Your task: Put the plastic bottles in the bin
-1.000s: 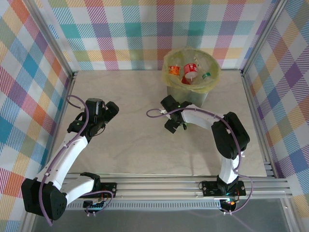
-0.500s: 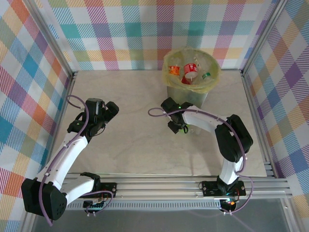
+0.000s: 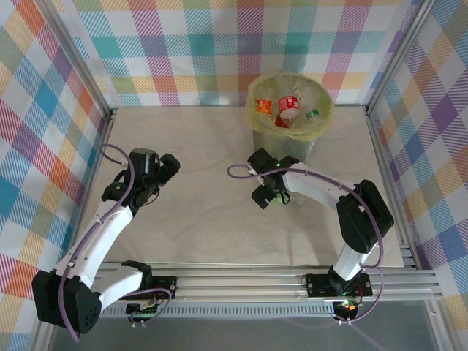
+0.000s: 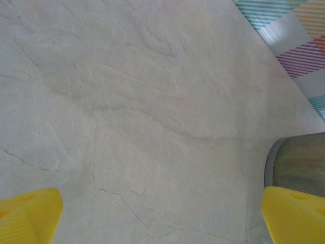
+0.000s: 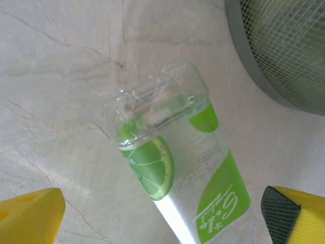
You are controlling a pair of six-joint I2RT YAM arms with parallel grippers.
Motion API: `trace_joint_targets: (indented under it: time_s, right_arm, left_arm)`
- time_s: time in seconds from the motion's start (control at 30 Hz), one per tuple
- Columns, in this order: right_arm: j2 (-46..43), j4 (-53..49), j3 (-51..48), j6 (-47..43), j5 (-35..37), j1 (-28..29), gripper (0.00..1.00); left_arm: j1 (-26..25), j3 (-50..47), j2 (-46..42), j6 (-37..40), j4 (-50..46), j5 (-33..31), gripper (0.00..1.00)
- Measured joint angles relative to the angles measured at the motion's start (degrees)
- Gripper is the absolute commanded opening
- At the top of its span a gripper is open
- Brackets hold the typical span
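A clear plastic bottle with a green lime label [image 5: 172,168] lies tilted on the table beside the bin's mesh wall [image 5: 284,46]. My right gripper [image 5: 162,213] is open, one yellow finger on each side of the bottle, neither touching it. From above, the right gripper [image 3: 268,191] sits just in front of the bin [image 3: 324,121], covering most of that bottle. Inside the bin lie an orange-labelled bottle [image 3: 264,107], a red one [image 3: 289,108] and a green-capped one [image 3: 312,113]. My left gripper [image 3: 157,174] is open over bare table, far left of the bin.
The bin's base [image 4: 299,162] shows at the right edge of the left wrist view, past marble tabletop [image 4: 152,101]. Checkered walls and aluminium rails enclose the table on three sides. The right arm's purple cable [image 3: 238,172] loops left of its gripper.
My right gripper has slid a little toward the near edge, staying beside the bin's front; its elbow swung right. The left arm has not moved.
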Motion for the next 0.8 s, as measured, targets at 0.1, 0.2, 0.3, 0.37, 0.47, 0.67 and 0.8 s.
trace_joint_targets:
  time_s: [0.1, 0.2, 0.3, 0.37, 0.47, 0.67, 0.8]
  right_arm:
    - [0.7, 0.5, -0.6, -1.4, -0.3, -1.2, 1.0]
    - [1.9, 1.9, -0.6, -2.4, -0.7, -2.1, 1.0]
    - [3.0, 2.6, -0.6, -3.0, -1.3, -2.6, 1.0]
    - [3.7, 2.8, -0.7, -3.2, -2.1, -2.6, 0.99]
    - [4.6, 2.9, -0.7, -3.5, -3.1, -2.6, 0.97]
    - [5.0, 2.9, -0.7, -3.5, -5.3, -2.6, 0.81]
    - [5.0, 2.5, -0.7, -2.7, -6.0, -2.1, 0.62]
  left_arm:
    - [0.0, 0.0, -0.3, 0.0, -0.1, 0.0, 1.0]
    - [0.0, 0.0, -0.7, 0.0, -0.1, 0.0, 1.0]
    - [0.0, 0.0, -1.0, 0.0, -0.1, -0.4, 1.0]
    - [0.0, 0.0, -1.0, 0.0, -0.2, -0.4, 1.0]
    - [0.0, 0.0, -1.0, 0.0, -0.4, -0.5, 1.0]
    - [0.0, 0.0, -1.0, 0.0, -0.4, -0.5, 1.0]
    - [0.0, 0.0, -1.0, 0.0, -0.4, -0.5, 1.0]
